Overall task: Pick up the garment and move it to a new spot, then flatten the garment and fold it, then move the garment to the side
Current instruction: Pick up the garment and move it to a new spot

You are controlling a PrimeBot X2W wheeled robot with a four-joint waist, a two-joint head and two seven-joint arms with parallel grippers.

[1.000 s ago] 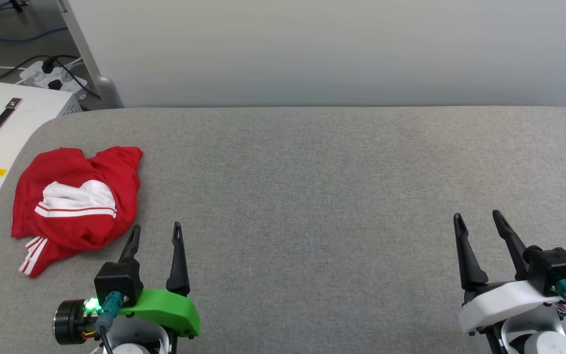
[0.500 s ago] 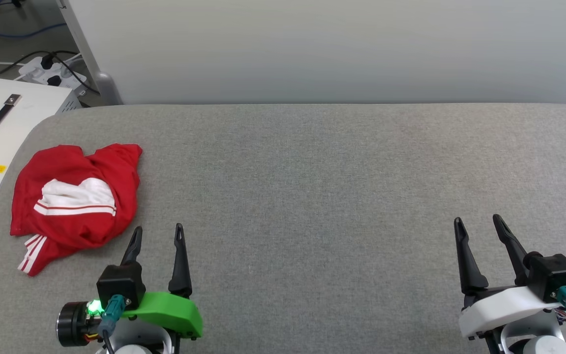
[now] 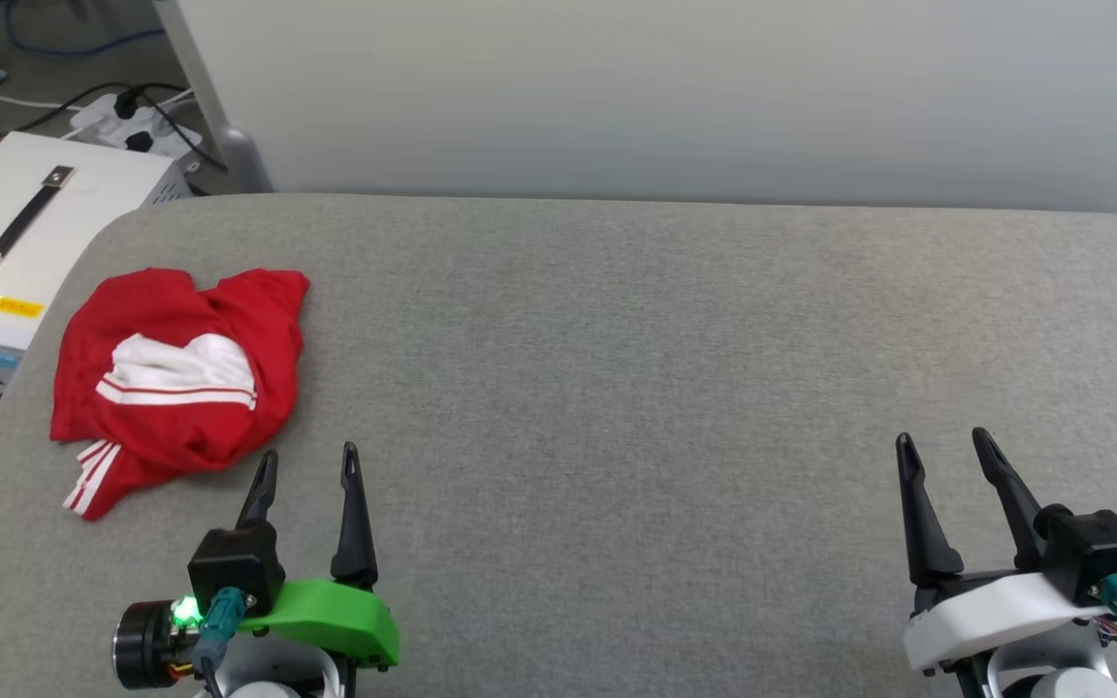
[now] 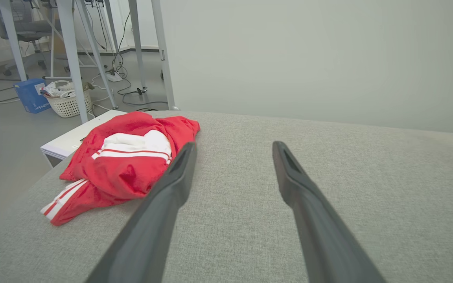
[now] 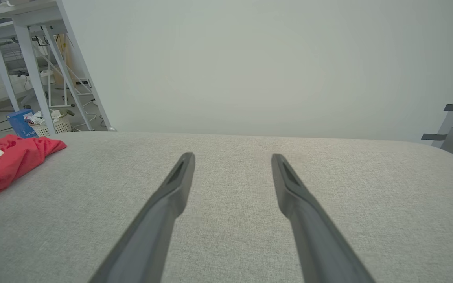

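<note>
The grey fabric-covered surface (image 3: pixel 617 339) carries the crumpled red garment (image 3: pixel 180 378) with white striped trim, lying by its left edge, short of the far-left corner. The left end effector (image 3: pixel 309 454) hangs just beside the garment's near side, its 2 fingers spread wide and holding nothing. The right end effector (image 3: pixel 941 436), toward the near-right corner, is likewise spread wide and empty.

Big grey fabric table (image 3: pixel 675 320), plain pale wall (image 3: pixel 675 87) right behind it. Off its left end there's a white box (image 3: pixel 54 252), a power strip (image 3: pixel 137 121), and a basket (image 4: pixel 69 106) on grey floor (image 4: pixel 6 149).
</note>
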